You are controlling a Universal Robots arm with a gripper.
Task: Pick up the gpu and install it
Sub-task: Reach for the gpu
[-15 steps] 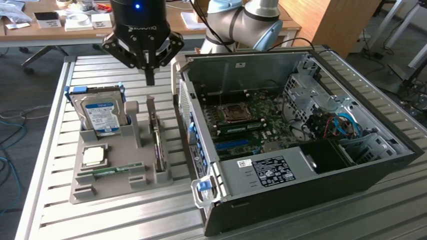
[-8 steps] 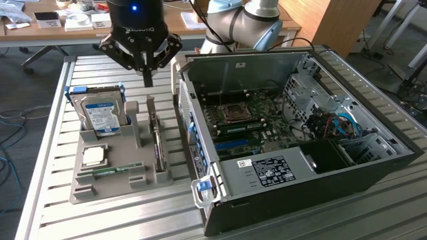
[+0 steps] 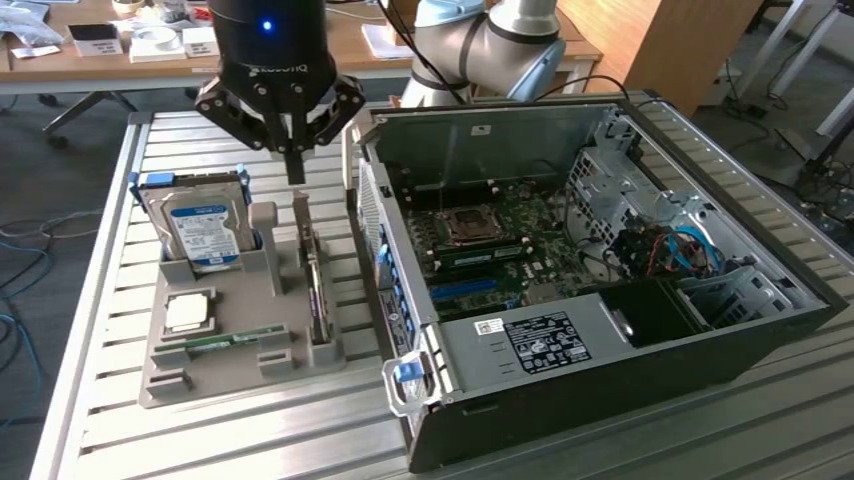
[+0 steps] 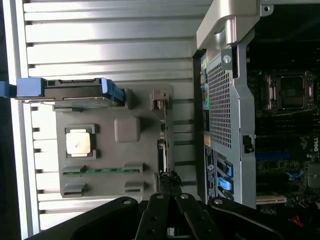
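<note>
The gpu (image 3: 315, 285) stands on its edge in a slot of the grey holder (image 3: 227, 385), a thin green card with its metal bracket end toward the back. From the wrist it appears as a narrow strip, the gpu (image 4: 164, 150), beside the open computer case (image 4: 225, 100). My gripper (image 3: 296, 178) hangs above the card's bracket end, fingers drawn together with nothing between them. In the wrist view the gripper (image 4: 168, 184) tips meet over one end of the card. The case (image 3: 587, 250) lies open, its motherboard (image 3: 494, 250) exposed.
The holder also carries a silver hard drive (image 3: 203, 228) with a blue-white label, a square processor (image 3: 187, 312) and a narrow green memory stick (image 3: 220, 342). All rest on a slatted metal table (image 3: 240, 440). A wooden desk with clutter stands behind.
</note>
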